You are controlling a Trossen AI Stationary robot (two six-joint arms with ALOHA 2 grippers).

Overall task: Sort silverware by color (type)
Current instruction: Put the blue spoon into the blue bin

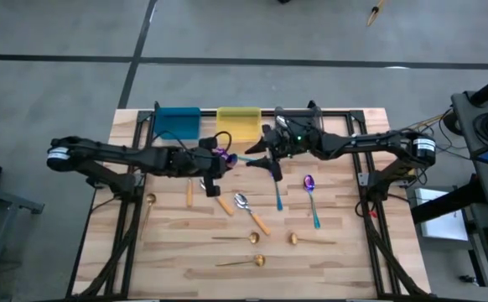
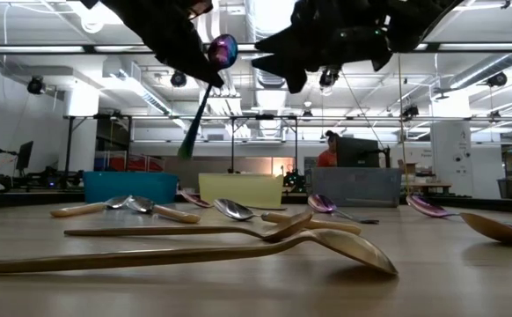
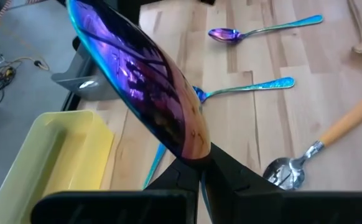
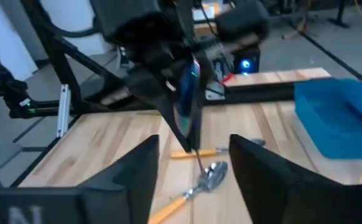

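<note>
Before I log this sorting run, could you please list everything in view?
table: one, light wood, under everything
blue bin: one, far edge
yellow bin: one, beside the blue
gray bin: one, far edge, under the right arm
iridescent spoons: four, purple-blue and teal; three on the table, one held up
orange-handled spoons: three, left of centre
gold spoons: four, near half
left gripper: shut on the raised spoon
right gripper: open, facing it
</note>
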